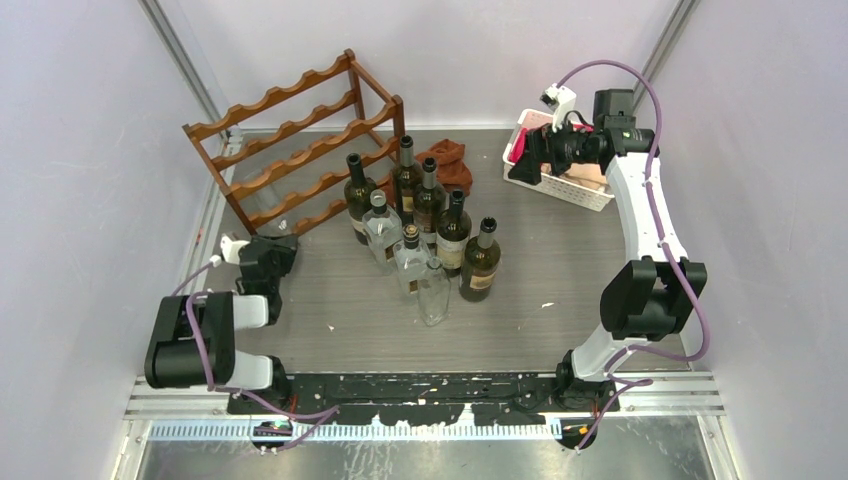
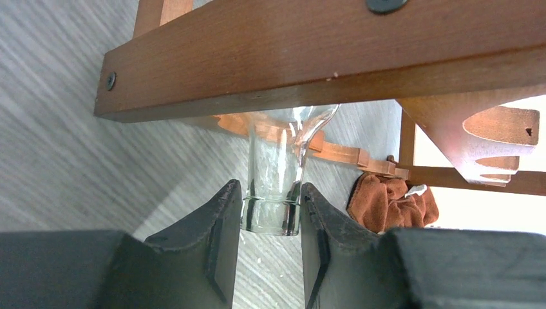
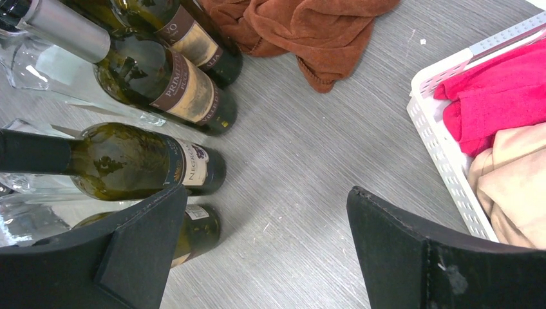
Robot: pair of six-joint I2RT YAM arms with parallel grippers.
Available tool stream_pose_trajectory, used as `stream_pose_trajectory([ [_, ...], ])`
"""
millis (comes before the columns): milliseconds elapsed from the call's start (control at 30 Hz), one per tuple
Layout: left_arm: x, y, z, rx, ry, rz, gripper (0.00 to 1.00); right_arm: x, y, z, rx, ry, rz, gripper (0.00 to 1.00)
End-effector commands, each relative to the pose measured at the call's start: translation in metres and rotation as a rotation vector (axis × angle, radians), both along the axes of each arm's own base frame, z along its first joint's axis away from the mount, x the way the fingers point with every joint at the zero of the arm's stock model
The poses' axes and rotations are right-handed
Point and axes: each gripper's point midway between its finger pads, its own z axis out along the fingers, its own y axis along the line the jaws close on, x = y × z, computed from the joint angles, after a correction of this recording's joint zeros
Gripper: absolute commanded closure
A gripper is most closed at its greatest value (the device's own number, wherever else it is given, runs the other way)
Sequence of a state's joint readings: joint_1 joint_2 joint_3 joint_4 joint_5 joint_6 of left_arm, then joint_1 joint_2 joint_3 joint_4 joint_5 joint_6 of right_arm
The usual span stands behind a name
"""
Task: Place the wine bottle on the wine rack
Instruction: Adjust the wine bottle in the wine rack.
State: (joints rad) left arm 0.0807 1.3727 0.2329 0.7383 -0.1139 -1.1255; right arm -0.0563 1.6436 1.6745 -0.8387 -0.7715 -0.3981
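The dark reddish-brown wine rack (image 1: 300, 150) stands at the back left. In the left wrist view its wooden rail (image 2: 322, 58) runs right over the gripper. My left gripper (image 2: 270, 215) is shut on the neck of a clear glass wine bottle (image 2: 273, 180), and the body of the bottle runs in under the rail. In the top view the left gripper (image 1: 265, 255) sits low at the rack's front foot, and the bottle is mostly hidden there. My right gripper (image 3: 267, 219) hangs open over bare table beside the white basket, and holds nothing.
Several dark and clear bottles (image 1: 430, 230) stand clustered mid-table, and one clear bottle (image 1: 433, 295) stands in front of them. A rust-brown cloth (image 1: 450, 165) lies behind them. A white plastic basket (image 1: 570, 190) with pink and beige cloths stands at the back right under the right arm.
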Motion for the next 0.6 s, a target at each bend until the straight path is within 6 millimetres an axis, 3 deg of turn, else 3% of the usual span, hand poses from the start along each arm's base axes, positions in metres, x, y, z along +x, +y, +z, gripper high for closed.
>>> stream_pose_trajectory([
  [0,-0.020,0.004,-0.052,0.007,0.196,0.019,1.00,0.008,-0.001,0.019,-0.003,-0.077,0.017,0.00],
  [133,-0.024,0.002,-0.059,0.000,0.220,0.023,1.00,0.009,-0.003,0.020,-0.007,-0.081,0.014,0.00],
  [500,-0.034,0.004,-0.056,0.053,0.254,0.088,1.00,0.013,-0.004,0.019,-0.004,-0.080,0.013,0.00],
  [567,-0.031,-0.004,-0.059,0.055,0.250,0.067,1.00,0.013,-0.004,0.019,-0.004,-0.081,0.014,0.00],
])
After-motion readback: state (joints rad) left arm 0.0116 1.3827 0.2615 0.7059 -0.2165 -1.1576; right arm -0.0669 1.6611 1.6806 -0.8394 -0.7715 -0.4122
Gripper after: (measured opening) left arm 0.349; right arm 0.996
